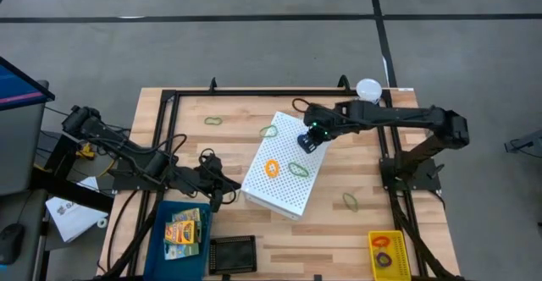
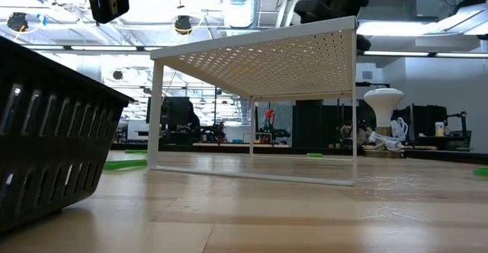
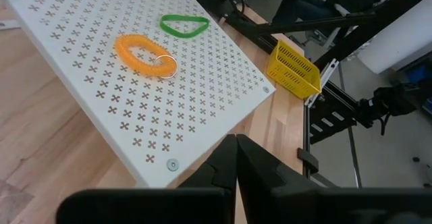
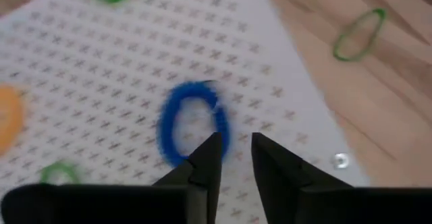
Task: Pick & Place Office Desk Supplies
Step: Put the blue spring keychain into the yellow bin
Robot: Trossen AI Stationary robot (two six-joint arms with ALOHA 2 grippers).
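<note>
Right gripper [image 4: 233,158] poised over a blue band on the white perforated shelf.

Seen from above, nearest lie a blue bin [image 1: 161,234] holding crayon boxes [image 1: 185,228], a black tray [image 1: 232,253] and a yellow basket [image 1: 389,254] at the surface's [image 1: 339,239] front edge. The left gripper [image 3: 236,158] waits by the shelf's [image 1: 284,179] corner, jaws pressed together and empty. On the shelf rest an orange band [image 1: 272,168] and a green band [image 1: 298,169]. Farther back, the right gripper's jaws stand slightly spread, straddling one side of the blue band [image 4: 192,123], whether touching cannot be told. Other green bands [image 1: 350,201] lie around on the wood.
</note>
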